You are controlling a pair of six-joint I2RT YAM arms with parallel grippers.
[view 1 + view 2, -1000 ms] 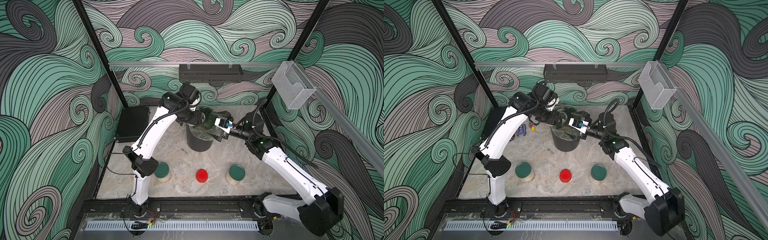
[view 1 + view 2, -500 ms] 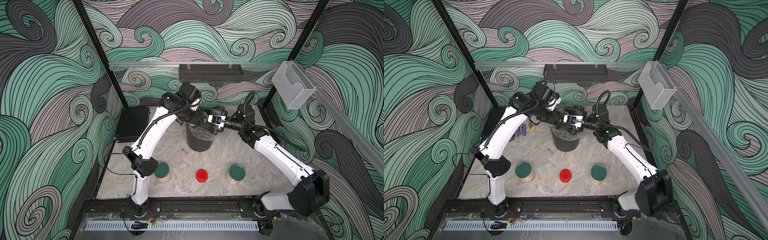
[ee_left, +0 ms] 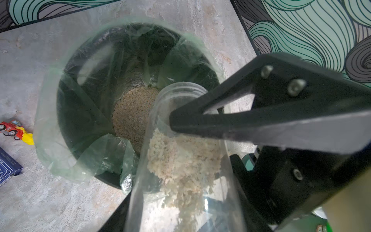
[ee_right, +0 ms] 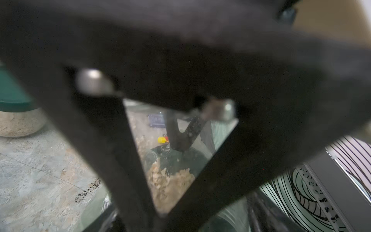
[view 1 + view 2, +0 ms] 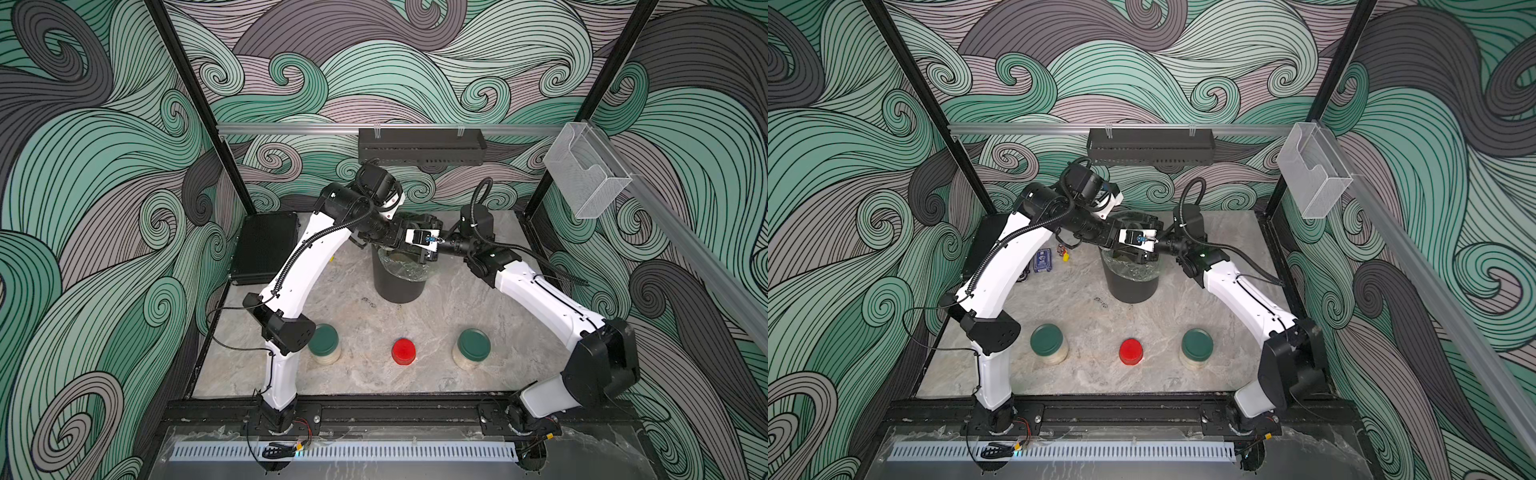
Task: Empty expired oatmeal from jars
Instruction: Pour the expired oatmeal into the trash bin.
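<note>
The left gripper is clamped on an open glass jar tilted over the lined black bin, with oatmeal lying along the jar's lower wall and heaped in the bin. The right gripper has its tip in the jar's mouth; its jaws are apart. In front are the left green-lidded jar, a loose red lid and the right green-lidded jar, both jars capped.
</note>
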